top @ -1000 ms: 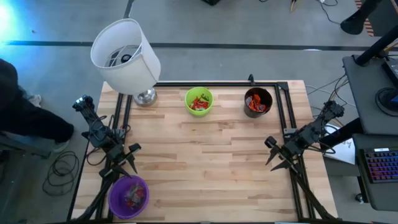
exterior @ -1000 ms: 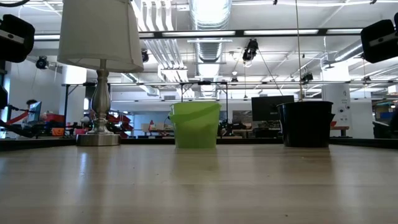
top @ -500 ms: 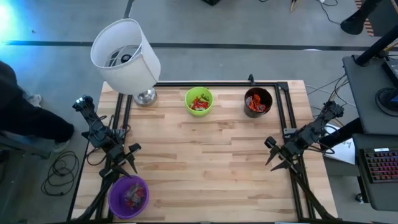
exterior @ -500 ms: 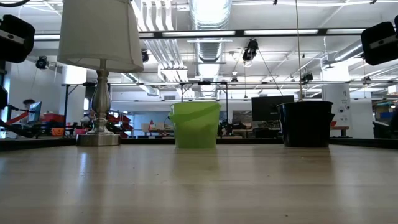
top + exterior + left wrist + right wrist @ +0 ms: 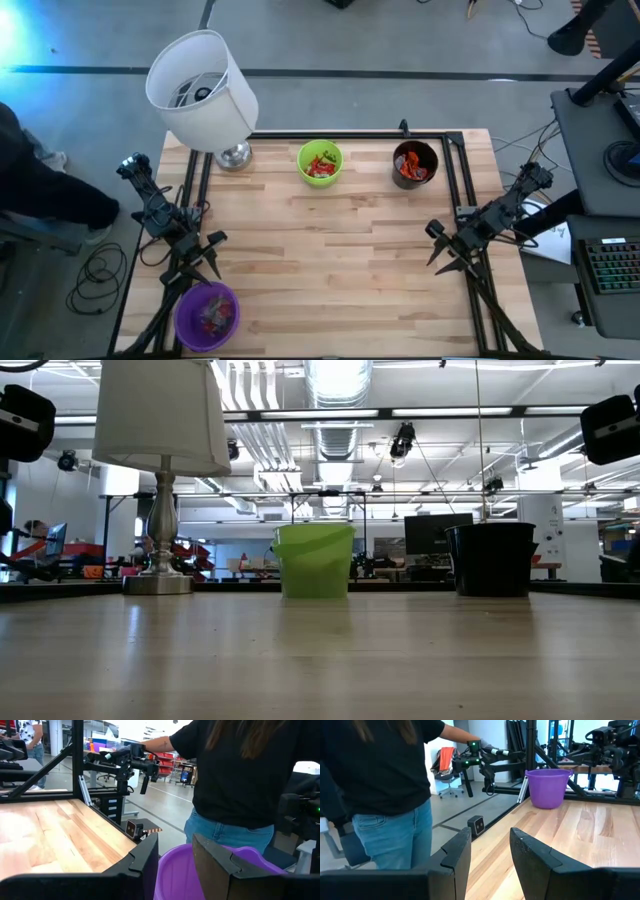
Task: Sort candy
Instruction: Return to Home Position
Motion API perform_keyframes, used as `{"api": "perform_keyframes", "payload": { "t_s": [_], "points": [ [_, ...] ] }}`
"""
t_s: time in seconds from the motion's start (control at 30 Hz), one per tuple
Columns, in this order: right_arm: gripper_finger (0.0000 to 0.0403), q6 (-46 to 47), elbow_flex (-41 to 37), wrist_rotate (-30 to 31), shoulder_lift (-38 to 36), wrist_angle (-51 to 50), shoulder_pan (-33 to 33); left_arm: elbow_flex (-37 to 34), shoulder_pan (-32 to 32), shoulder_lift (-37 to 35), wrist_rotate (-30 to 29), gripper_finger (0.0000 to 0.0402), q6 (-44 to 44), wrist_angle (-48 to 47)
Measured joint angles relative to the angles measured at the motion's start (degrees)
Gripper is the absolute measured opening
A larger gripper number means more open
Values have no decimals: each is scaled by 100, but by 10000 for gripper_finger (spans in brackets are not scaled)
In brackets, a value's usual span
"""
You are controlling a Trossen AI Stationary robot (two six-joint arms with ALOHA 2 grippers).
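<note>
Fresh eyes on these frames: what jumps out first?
First the big white lamp at the table's far left corner, then three buckets holding candy: the green bucket and black bucket on the far edge, and the purple bucket at the near left corner. The left gripper and right gripper sit open at the table's sides. A person in a black top and jeans fills both wrist views.

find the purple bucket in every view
high view: purple bucket at the wooden table's bottom left corner.
low view: not in it.
left wrist view: close, just past the left gripper.
right wrist view: far across the table.
shared landmark: the wooden table.
</note>
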Motion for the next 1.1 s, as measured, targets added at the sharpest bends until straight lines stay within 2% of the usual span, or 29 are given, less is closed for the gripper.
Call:
{"api": "perform_keyframes", "payload": {
  "t_s": [1.1],
  "points": [
    [128,-2,-9,4,90,4,0,-11,-2,0,-2,103,0,11]
  ]
}}
